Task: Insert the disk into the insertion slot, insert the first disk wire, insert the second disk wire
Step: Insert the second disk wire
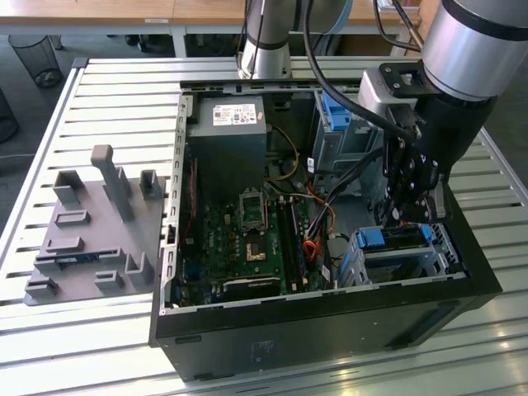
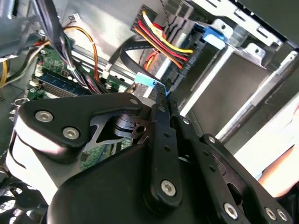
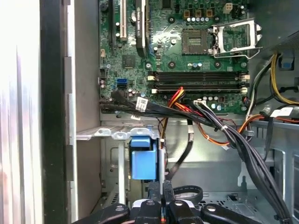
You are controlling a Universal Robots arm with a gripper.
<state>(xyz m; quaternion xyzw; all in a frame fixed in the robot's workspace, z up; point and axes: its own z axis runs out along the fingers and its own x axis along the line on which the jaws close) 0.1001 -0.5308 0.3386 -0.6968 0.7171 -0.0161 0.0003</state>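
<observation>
My gripper (image 1: 410, 216) hangs just above the disk (image 1: 396, 239) seated in the slot (image 1: 441, 260), fingers pressed together.

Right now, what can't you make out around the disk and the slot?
- Exterior view: the disk sits in the insertion slot, but the gripper covers its rear edge, so I cannot tell whether any wire is plugged in.
- Second wrist view: the gripper's body hides whatever lies under the blue connector.
- First wrist view: the black cable runs behind the gripper, so its end is hidden.

The disk (image 1: 394, 240) sits in the insertion slot (image 1: 412, 262) — at the motherboard's (image 1: 247, 243) exterior-view right.
</observation>
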